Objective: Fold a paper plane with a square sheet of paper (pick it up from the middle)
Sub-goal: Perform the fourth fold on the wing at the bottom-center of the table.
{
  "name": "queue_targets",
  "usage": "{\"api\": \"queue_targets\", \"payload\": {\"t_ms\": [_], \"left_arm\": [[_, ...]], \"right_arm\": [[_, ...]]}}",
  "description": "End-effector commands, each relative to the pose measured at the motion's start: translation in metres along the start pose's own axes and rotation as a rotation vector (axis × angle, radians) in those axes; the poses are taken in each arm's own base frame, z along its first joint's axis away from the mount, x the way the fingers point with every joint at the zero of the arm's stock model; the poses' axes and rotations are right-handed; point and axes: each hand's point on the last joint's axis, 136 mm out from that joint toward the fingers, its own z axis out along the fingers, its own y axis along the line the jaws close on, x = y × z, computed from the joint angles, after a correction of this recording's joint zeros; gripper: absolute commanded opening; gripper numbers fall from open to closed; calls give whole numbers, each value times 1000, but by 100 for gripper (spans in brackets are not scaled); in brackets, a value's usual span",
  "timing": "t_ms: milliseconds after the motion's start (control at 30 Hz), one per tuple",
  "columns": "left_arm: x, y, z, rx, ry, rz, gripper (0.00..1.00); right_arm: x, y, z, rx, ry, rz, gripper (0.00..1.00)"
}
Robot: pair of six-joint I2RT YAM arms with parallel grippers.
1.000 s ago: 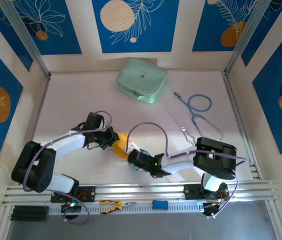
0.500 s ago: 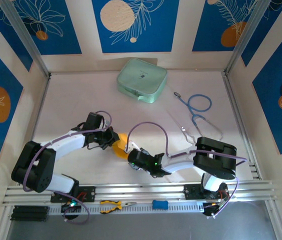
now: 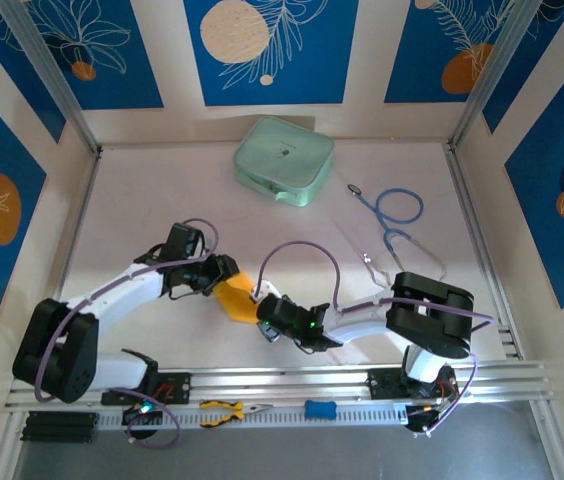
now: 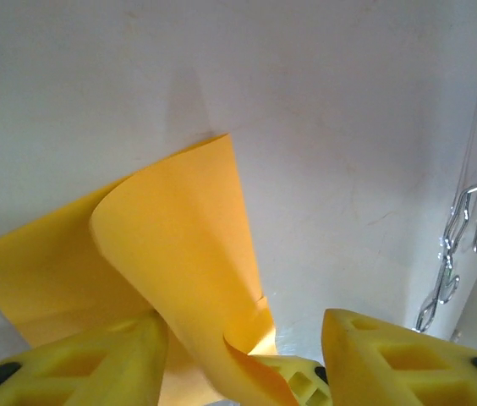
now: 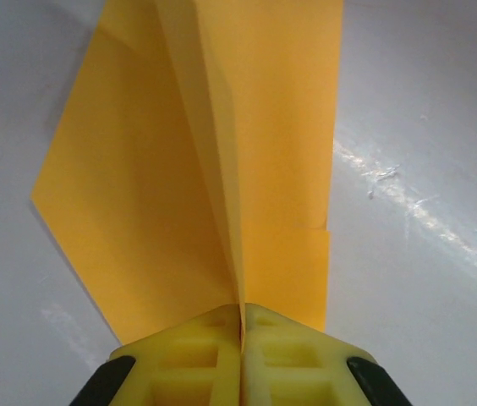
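Right wrist: my right gripper has its ribbed yellow jaws pressed together on the raised crease of the paper. The paper is smooth, orange-yellow and folded, lying on the glossy white table. My left gripper stands with jaws apart around a curled flap. Open table stretches past the paper's far edges.

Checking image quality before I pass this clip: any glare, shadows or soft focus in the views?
Top external: evenly lit and sharp. Left wrist: the paper throws a soft shadow on the table; the left fingers are out of focus. Right wrist: a glare streak crosses the table at right; paper creases sharp.
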Motion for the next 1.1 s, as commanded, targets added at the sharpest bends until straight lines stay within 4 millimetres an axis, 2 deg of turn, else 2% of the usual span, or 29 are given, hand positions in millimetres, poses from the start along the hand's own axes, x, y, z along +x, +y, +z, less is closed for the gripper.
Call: {"api": "queue_targets", "payload": {"t_ms": [0, 367, 467, 633, 700, 900, 1067], "left_arm": [[-7, 5, -12, -57, -42, 26, 56], [-3, 0, -20, -32, -45, 35, 55], [-2, -5, -19, 1, -35, 42, 49], [5, -10, -12, 71, -8, 33, 27], [8, -13, -9, 102, 3, 31, 22], [16, -23, 8, 165, 73, 52, 17], [26, -34, 31, 181, 164, 70, 15]], "right_arm": [[2, 8, 3, -60, 8, 72, 9], [5, 12, 9, -112, 71, 146, 9], [4, 9, 9, -101, 83, 165, 9], [-1, 1, 7, -80, 90, 213, 9], [-1, -6, 5, -49, 90, 234, 9], [2, -29, -4, 10, 116, 339, 9], [-3, -21, -7, -56, 156, 395, 10]]}}
